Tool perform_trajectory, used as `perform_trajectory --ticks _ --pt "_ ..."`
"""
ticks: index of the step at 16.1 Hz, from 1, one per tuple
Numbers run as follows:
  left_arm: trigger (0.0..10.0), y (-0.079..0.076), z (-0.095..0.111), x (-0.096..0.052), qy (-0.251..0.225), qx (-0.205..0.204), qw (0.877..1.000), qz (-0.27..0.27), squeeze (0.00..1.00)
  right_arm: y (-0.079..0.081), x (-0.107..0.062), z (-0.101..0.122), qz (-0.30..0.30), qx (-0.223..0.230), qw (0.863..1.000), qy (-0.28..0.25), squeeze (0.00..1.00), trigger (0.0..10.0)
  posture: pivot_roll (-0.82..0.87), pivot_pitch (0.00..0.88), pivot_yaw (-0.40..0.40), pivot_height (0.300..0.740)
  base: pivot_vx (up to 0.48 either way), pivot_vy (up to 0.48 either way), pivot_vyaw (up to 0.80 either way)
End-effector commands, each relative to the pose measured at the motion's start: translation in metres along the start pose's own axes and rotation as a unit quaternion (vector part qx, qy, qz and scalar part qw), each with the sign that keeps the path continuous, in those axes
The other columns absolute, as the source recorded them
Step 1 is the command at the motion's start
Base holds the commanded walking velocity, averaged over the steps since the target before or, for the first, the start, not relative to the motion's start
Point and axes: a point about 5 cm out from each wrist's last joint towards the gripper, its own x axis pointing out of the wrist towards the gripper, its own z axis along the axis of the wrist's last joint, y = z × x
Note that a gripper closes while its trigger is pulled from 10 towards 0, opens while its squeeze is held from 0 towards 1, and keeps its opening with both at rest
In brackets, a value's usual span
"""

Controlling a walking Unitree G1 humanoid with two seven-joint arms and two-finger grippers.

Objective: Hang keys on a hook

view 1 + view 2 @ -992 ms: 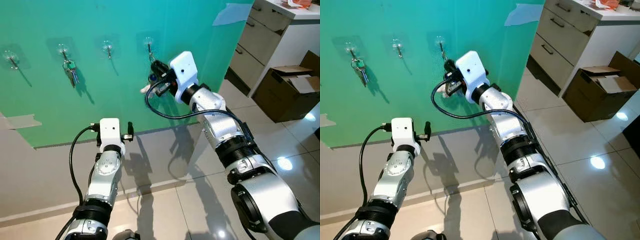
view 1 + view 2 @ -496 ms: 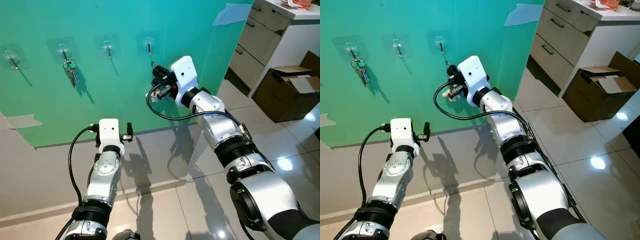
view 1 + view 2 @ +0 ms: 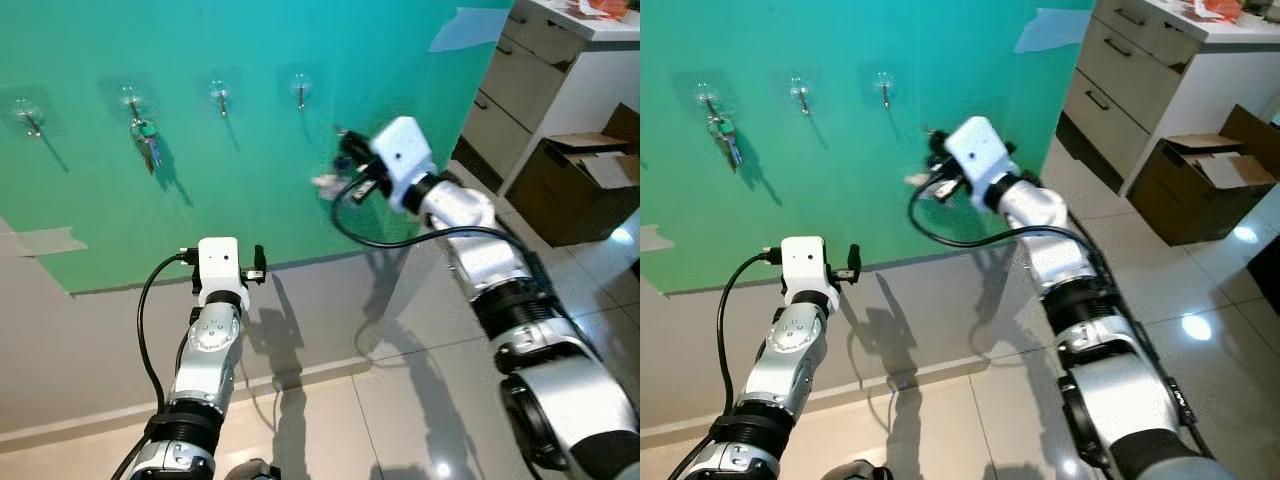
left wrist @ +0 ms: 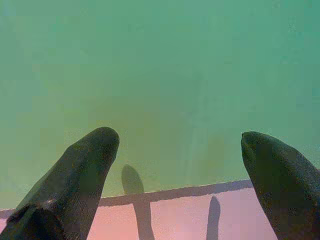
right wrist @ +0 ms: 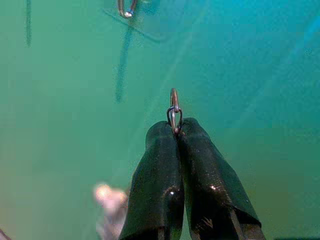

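Note:
Several clear stick-on hooks run in a row on the green wall panel (image 3: 250, 200). One set of keys (image 3: 147, 143) hangs on the second hook from the left. The rightmost hook (image 3: 300, 91) is bare. My right gripper (image 5: 175, 129) is shut on a metal key ring (image 5: 174, 109), with a pale tag (image 3: 325, 183) dangling under it. It hovers below and to the right of the rightmost hook (image 5: 125, 8), apart from it. My left gripper (image 4: 180, 145) is open and holds nothing, facing the lower edge of the green panel.
A white drawer unit (image 3: 520, 75) stands at the right, with an open cardboard box (image 3: 585, 175) on the tiled floor (image 3: 420, 400) beside it. A grey band of wall (image 3: 100, 350) runs under the green panel. Patches of tape (image 3: 40, 242) stick to the panel.
My right gripper, which was up at the rightmost hook, has drawn away to the right with the key ring still in it. The left arm has not moved.

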Motion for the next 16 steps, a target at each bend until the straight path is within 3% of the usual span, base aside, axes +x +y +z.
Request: perform_trajectory --ticks 1,3,5,6,9,11,12,16 --pt "10.0 -0.001 -0.002 -0.001 0.005 -0.001 1.0 0.004 0.0 -0.002 -0.003 0.001 0.008 -0.014 1.0 0.005 0.0 10.0 -0.06 0.0 -0.022 0.74 0.0 0.0 0.0" --pt "10.0 -0.004 -0.003 0.0 0.007 -0.004 1.0 0.001 0.0 -0.016 -0.016 -0.008 -0.007 -0.079 0.996 0.049 0.0 10.0 -0.07 0.0 -0.023 0.74 0.0 0.0 0.0" --pt "10.0 -0.005 -0.002 0.0 0.006 -0.004 1.0 -0.001 0.0 -0.021 -0.018 -0.004 -0.008 -0.154 0.986 0.056 0.0 10.0 -0.08 0.0 -0.021 0.74 0.0 0.0 0.0" --pt "10.0 -0.006 -0.002 0.0 0.006 -0.004 1.0 -0.001 0.0 -0.021 -0.017 -0.002 -0.004 -0.169 0.984 0.052 0.0 10.0 -0.08 0.0 -0.021 0.74 0.0 0.0 0.0" --pt "10.0 -0.008 -0.001 0.001 0.004 -0.006 1.0 -0.001 0.0 -0.012 -0.007 0.021 0.025 -0.276 0.961 0.011 0.0 10.0 -0.08 0.0 -0.03 0.74 0.0 0.0 0.0" --pt "10.0 -0.008 -0.001 0.001 0.004 -0.007 1.0 0.001 0.0 -0.008 -0.002 0.029 0.033 -0.302 0.953 -0.007 0.0 10.0 -0.07 0.0 -0.034 0.74 0.0 0.0 0.0" --pt "10.0 -0.007 -0.001 0.001 0.003 -0.008 1.0 0.004 0.0 -0.005 0.002 0.039 0.038 -0.339 0.94 -0.029 0.0 10.0 -0.07 0.0 -0.037 0.74 0.0 0.0 0.0" --pt "10.0 -0.005 -0.001 0.001 0.002 -0.008 1.0 0.008 0.0 -0.001 0.007 0.053 0.036 -0.4 0.914 -0.064 0.0 10.0 -0.07 0.0 -0.039 0.74 0.0 0.0 0.0"
